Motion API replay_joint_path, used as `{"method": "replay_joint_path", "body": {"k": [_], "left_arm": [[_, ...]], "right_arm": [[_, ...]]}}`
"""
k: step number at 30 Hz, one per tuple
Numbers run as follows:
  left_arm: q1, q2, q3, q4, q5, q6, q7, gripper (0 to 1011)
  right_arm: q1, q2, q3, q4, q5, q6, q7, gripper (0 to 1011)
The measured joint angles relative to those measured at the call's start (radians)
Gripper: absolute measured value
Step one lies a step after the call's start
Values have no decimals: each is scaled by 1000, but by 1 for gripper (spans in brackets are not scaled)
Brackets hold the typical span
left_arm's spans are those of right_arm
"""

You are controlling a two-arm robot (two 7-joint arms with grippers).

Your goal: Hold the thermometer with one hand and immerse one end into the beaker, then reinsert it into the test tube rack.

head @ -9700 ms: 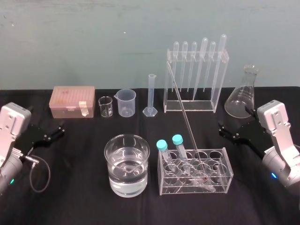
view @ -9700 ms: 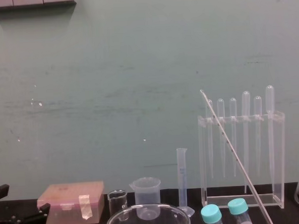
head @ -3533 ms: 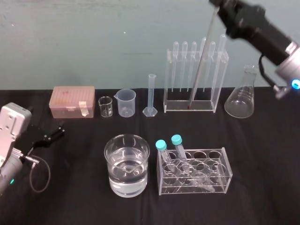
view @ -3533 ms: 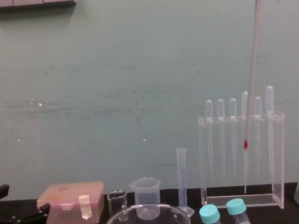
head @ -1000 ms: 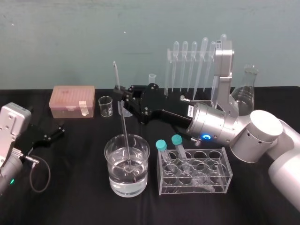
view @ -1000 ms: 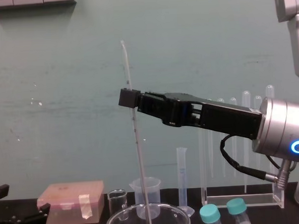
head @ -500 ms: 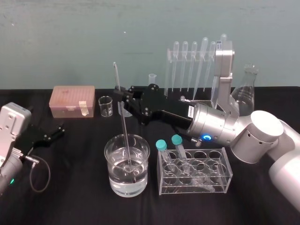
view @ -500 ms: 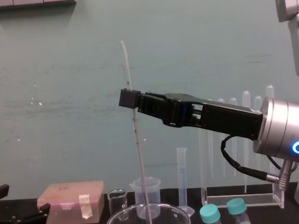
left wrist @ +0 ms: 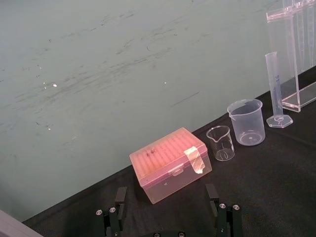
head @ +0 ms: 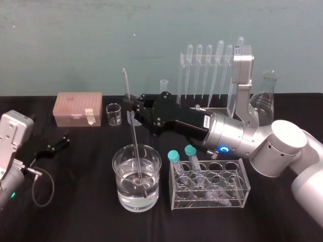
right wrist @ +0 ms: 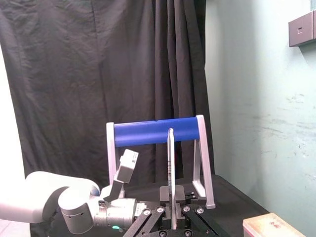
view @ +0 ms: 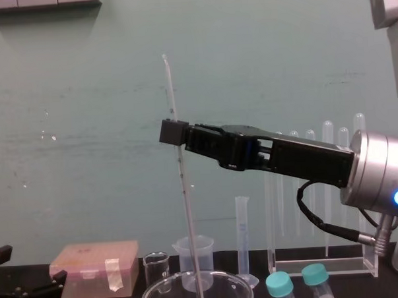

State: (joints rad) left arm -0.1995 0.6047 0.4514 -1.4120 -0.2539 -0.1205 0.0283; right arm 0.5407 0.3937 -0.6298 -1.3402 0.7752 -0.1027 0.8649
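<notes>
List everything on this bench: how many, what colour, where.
thermometer: one, clear, lower end in the beaker's water
beaker: one, clear glass, front centre
test tube rack: one, clear, right of beaker
capped tubes: two, blue-green caps, in that rack
pipette stand: one, clear, back right
pipettes: six, clear, hanging in the stand
graduated cylinder: one, clear, left of stand
plastic beaker: one, translucent, left of cylinder
small glass beaker: one, clear, beside tip box
tip box: one, pink, back left
conical flask: one, clear, far right back
tablecloth: one, black, under everything
left gripper: one, black, open, parked far left
right gripper: one, black, shut on thermometer above beaker
</notes>
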Motion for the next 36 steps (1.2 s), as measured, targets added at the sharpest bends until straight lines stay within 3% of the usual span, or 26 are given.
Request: {"method": "replay_joint_path", "body": {"k": [36], "left_arm": [[0,0,0,0,0,0,0,1008]], "right_arm": [[-11,6,-1,-15,-1,5,-9,55]]}}
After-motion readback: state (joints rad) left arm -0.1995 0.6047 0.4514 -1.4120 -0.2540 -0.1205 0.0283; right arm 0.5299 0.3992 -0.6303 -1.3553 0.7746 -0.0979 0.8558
